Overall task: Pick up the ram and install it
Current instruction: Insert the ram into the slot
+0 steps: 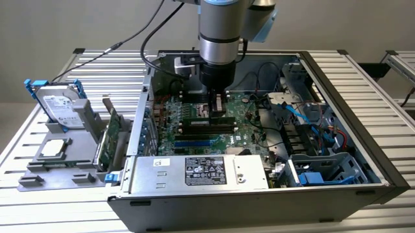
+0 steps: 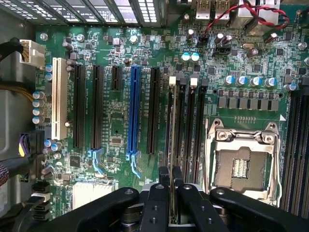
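Ram [image 2: 171, 159] stands on edge, pinched between the nearly closed fingers [image 2: 158, 203] over the black memory slots [image 2: 190, 130]; the power supply label [image 1: 205, 171] is too small to read.

I can't read a single word or number outright from here. The power supply [image 1: 250, 177] carries a large label [image 1: 205, 171], black and white with rows of small symbols, and its print is too fine for me to make out. A small white sticker [image 1: 160, 163] near it bears a dark mark I can't decipher. The hard drive [image 1: 77, 108] has a pale drive label [image 1: 60, 104], also illegible. The motherboard [image 2: 116, 121] shows tiny white lettering that I can't read.
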Motion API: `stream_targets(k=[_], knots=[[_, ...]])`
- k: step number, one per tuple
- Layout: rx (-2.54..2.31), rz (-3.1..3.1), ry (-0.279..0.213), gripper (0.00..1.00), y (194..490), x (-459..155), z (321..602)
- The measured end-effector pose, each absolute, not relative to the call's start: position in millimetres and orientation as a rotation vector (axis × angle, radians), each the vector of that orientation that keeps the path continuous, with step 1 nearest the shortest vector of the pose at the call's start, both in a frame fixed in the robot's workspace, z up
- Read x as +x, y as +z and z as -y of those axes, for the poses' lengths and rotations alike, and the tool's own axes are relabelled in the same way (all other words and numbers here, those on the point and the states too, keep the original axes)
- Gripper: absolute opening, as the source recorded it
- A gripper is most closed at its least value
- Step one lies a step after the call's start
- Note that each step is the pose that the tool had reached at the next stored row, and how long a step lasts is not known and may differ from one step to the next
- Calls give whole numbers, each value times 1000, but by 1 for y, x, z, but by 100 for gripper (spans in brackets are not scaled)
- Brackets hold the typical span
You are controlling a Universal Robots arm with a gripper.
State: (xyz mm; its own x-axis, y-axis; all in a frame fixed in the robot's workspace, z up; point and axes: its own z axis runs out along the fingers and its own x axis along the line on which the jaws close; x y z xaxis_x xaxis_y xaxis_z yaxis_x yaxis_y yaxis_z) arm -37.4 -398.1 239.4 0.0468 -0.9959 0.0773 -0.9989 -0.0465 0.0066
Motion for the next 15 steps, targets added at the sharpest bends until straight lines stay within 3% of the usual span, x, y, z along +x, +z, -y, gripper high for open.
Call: stream_targets(k=[15], knots=[[2229, 2117, 67, 14, 231, -37, 398]])
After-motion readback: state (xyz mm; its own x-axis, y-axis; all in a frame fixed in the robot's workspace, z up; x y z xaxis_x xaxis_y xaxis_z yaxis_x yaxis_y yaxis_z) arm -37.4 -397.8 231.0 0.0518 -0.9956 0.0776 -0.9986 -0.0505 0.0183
